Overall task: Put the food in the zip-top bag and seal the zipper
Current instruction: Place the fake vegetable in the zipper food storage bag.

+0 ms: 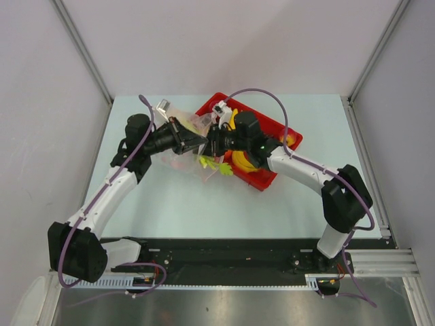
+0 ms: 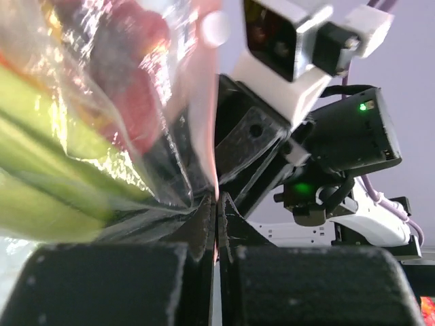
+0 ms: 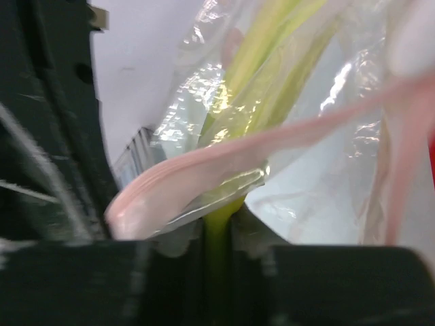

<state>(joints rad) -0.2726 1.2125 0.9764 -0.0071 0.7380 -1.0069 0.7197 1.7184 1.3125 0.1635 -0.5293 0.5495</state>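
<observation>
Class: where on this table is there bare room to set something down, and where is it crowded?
Bare: the near table strip between the zip-top bag and the arm bases, and the far-right corner beyond the red tray. Crowded: the centre, where the left fingers grip the bag and the right fingers pinch a green stalk at its mouth.

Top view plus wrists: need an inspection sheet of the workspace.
Surface: pale table.
Job's things: zip-top bag between both claws, green stalk partly inside; zipper looks unsealed; yellow food in red tray.
Clutter: small grey item beyond the bag, unidentified.
Claws: left claw shut on bag edge; right claw shut on green stalk.
Cables: purple cable arcs over tray; another along left arm.
Surroundings: white walls, aluminium frame.
</observation>
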